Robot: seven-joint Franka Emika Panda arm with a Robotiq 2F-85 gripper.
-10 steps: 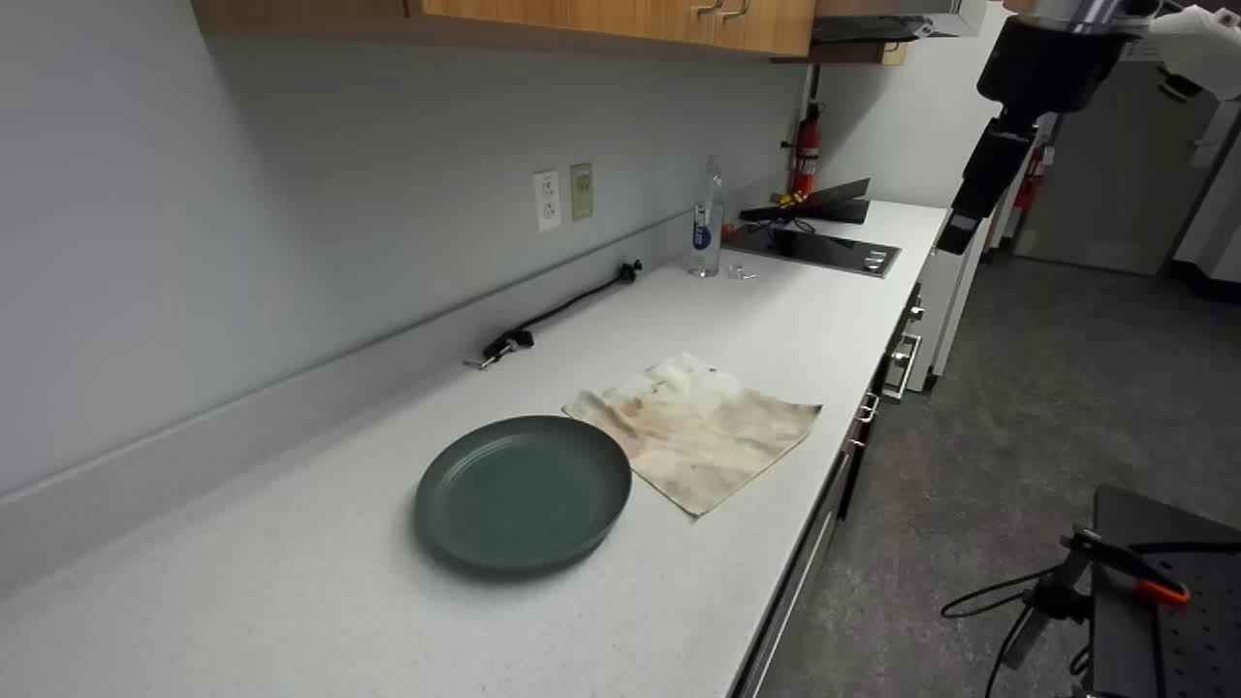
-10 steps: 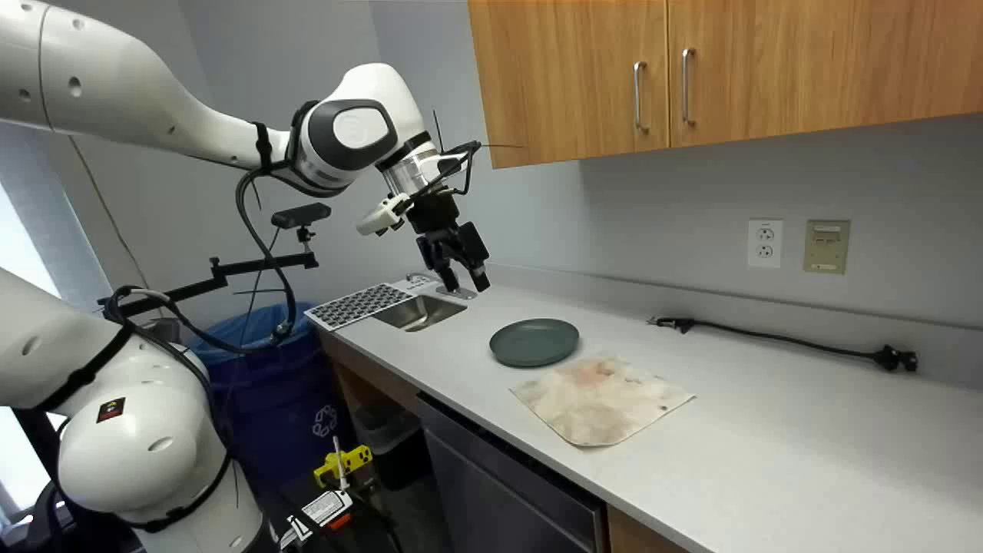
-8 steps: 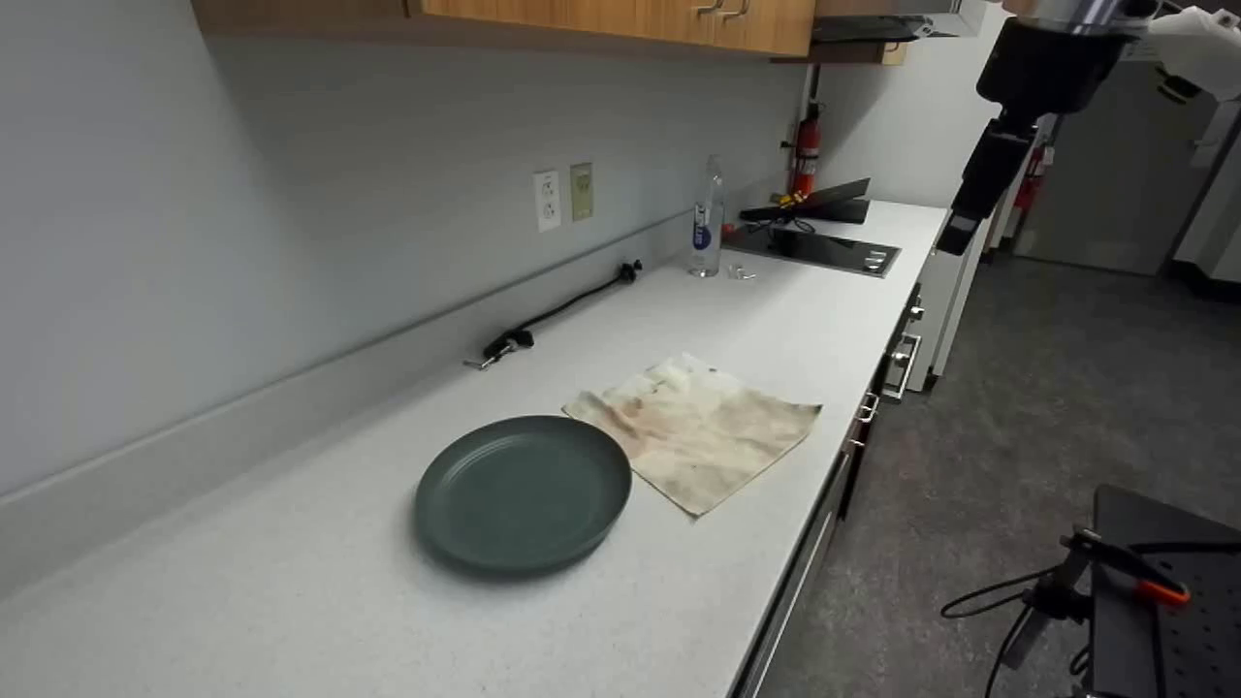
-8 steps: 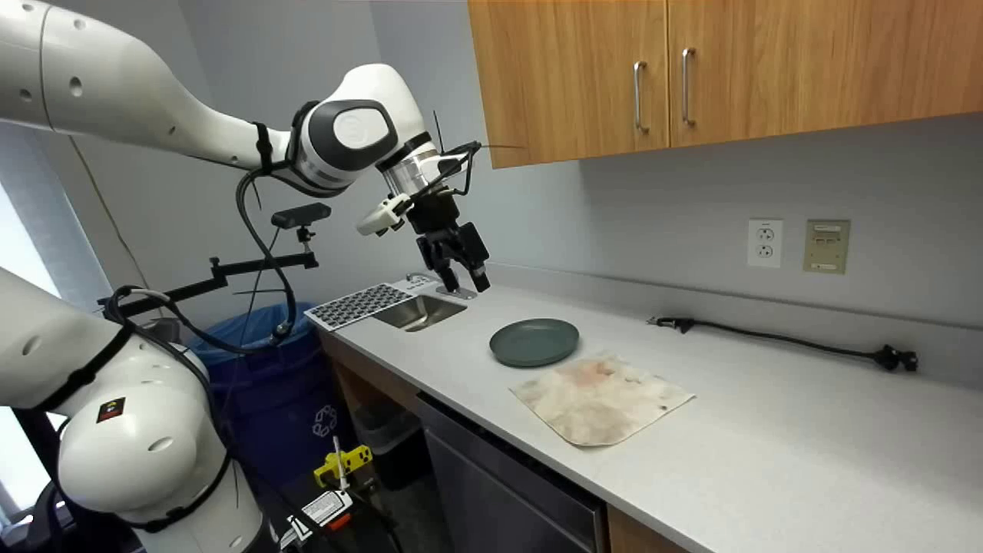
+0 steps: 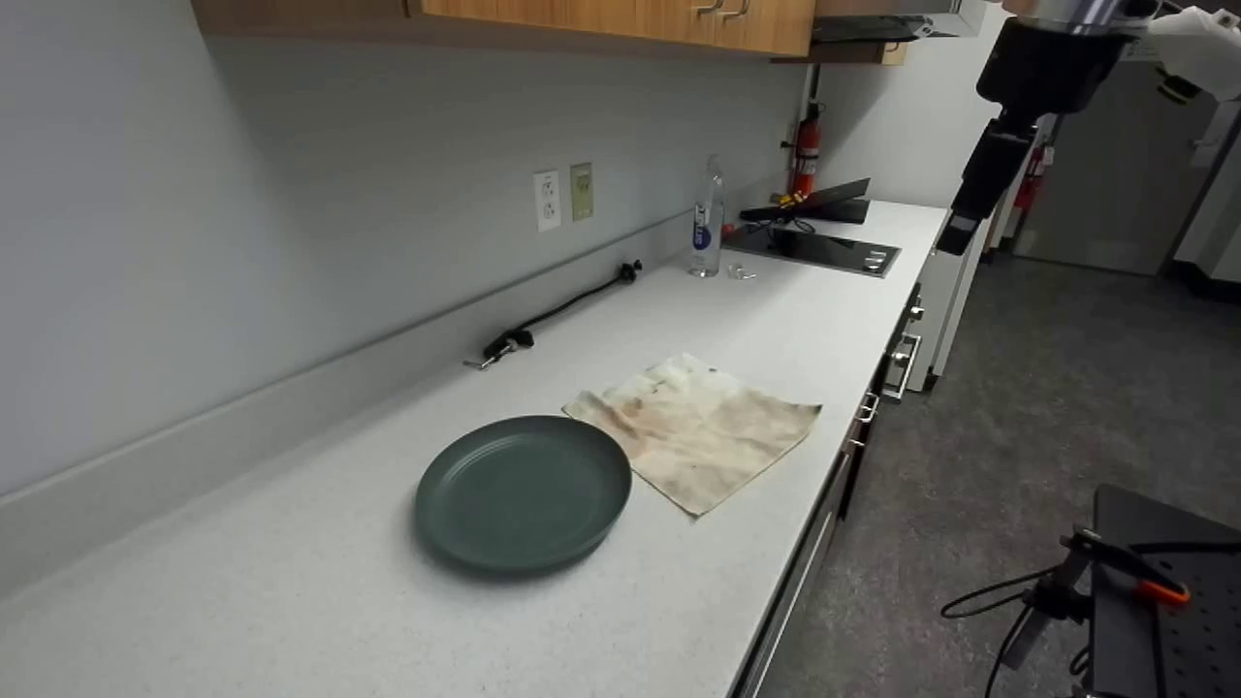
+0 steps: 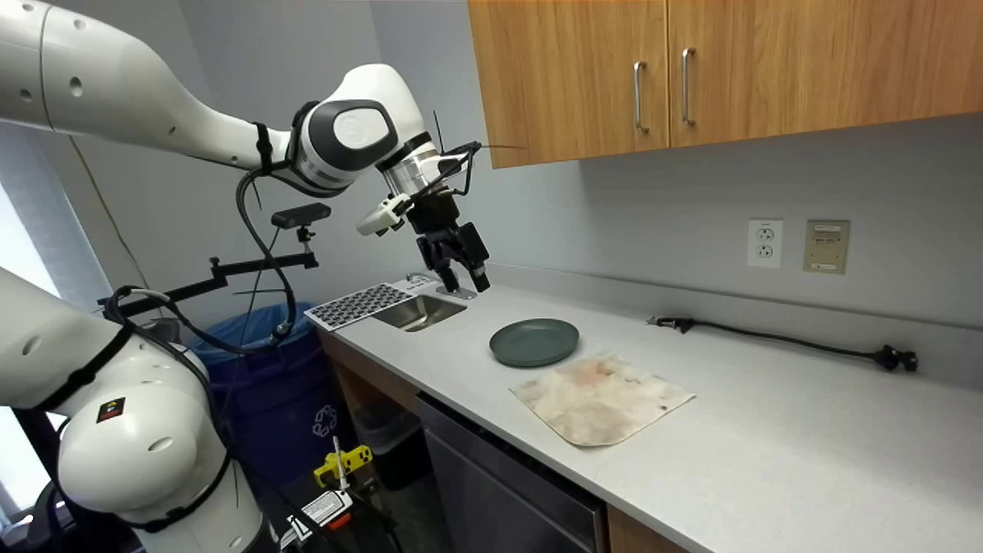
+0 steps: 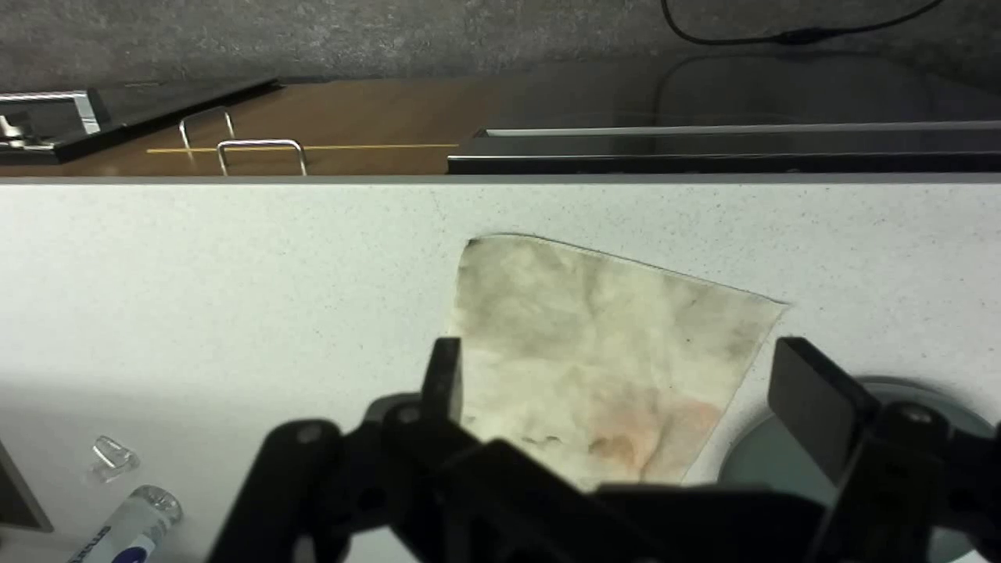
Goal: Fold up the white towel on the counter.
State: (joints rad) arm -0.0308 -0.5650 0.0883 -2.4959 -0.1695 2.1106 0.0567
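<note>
The white towel point(image 5: 703, 431), stained brown and pinkish, lies spread out flat on the white counter point(image 5: 291, 601); it also shows in an exterior view point(image 6: 603, 399). In the wrist view the towel point(image 7: 547, 281) lies below the fingers, and its lower edge is hidden behind the gripper body. My gripper point(image 6: 467, 283) is open and empty, raised well above the counter. It also shows side-on in an exterior view point(image 5: 958, 233), and in the wrist view its fingers point(image 7: 618, 344) stand wide apart with nothing between them.
A dark green plate point(image 5: 524, 494) sits close beside the towel. A black cable-like arm point(image 6: 783, 334) lies along the wall. A clear bottle point(image 5: 708, 228) and a black cooktop point(image 5: 814, 247) are farther along. A sink point(image 6: 418, 311) is at the other end. Wooden cabinets point(image 6: 576, 77) hang above.
</note>
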